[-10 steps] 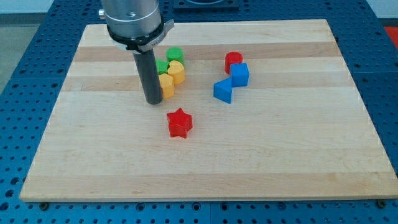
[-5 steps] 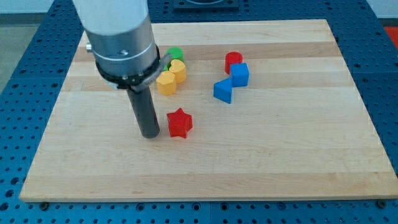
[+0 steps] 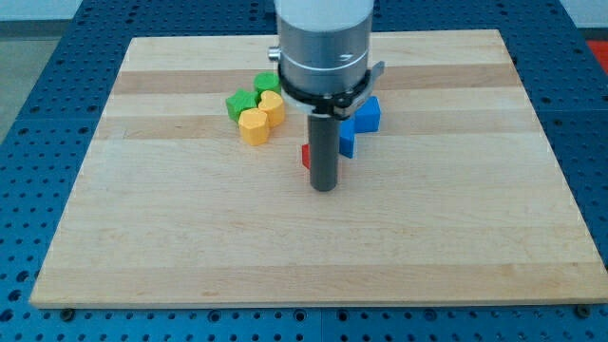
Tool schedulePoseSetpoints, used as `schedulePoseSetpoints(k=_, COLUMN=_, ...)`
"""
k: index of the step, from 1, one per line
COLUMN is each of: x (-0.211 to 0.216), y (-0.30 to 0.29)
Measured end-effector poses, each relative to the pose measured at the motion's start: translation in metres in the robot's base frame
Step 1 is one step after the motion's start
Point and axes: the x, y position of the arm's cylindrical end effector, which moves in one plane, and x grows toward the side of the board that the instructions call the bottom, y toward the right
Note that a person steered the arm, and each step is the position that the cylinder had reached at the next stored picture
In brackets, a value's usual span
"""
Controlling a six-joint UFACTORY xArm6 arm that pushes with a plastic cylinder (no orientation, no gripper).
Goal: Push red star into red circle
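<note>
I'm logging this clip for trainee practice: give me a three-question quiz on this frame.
1. True or false: the red star block is mostly hidden behind the dark rod.
2. Which pair lies at the view's left of my tip? A) two blue blocks B) yellow blocks and green blocks C) purple blocks
3. What surface carries everything?

Key: 1 true, only a red sliver shows. 2 B. 3 The pale wooden board. The red circle block is not visible.

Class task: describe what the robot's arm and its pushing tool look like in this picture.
A white cylindrical upper body meets a silver-grey metal collar with a black band and small side tabs. Below hangs a straight dark grey rod; my tip is its blunt lower end. No cables or markings show.
</note>
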Motion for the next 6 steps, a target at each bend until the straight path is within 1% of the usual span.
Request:
schedulePoseSetpoints(k=1, x=-0.016, y=0.016)
schedulePoseSetpoints(k=2, x=-0.018, y=0.026)
schedulePoseSetpoints(k=3, x=0.005, y=0.023)
schedulePoseSetpoints(k=5, x=0.010, y=-0.020)
schedulePoseSetpoints(k=6, x=-0.010, y=-0.023)
